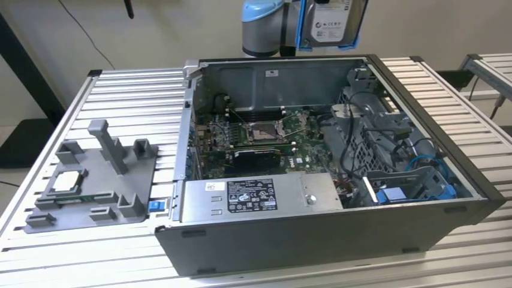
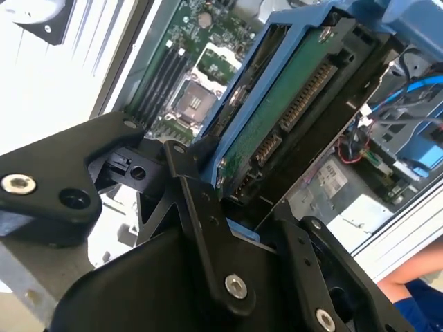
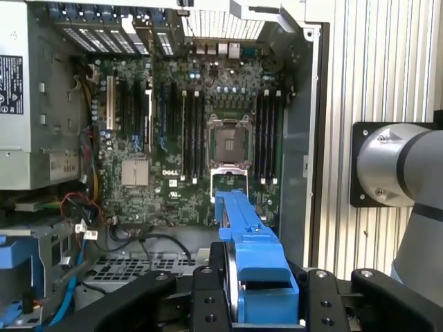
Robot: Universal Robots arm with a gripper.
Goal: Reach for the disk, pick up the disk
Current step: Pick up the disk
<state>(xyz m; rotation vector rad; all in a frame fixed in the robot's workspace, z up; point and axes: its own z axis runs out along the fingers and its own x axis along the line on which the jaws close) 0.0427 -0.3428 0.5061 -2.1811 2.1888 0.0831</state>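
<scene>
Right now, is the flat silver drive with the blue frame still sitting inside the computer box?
No, the silver-grey disk with its blue plastic bracket hangs in the gripper above the open grey computer case.

A rounded arm joint [image 1: 262,27] sits at the top centre of the exterior view, silver-grey with a pale blue cap on top. In the first wrist view, at the right edge, the same arm [image 3: 408,176] shows as a smooth silver cylinder with a domed end, a small screw on its face and a dark band round it, mounted on a black square plate. The gripper [image 2: 228,235] is matte black in both wrist views: flat angular linkage bars, jointed with bright silver hex-socket screws and round black pivots, filling the lower half of each frame.
</scene>
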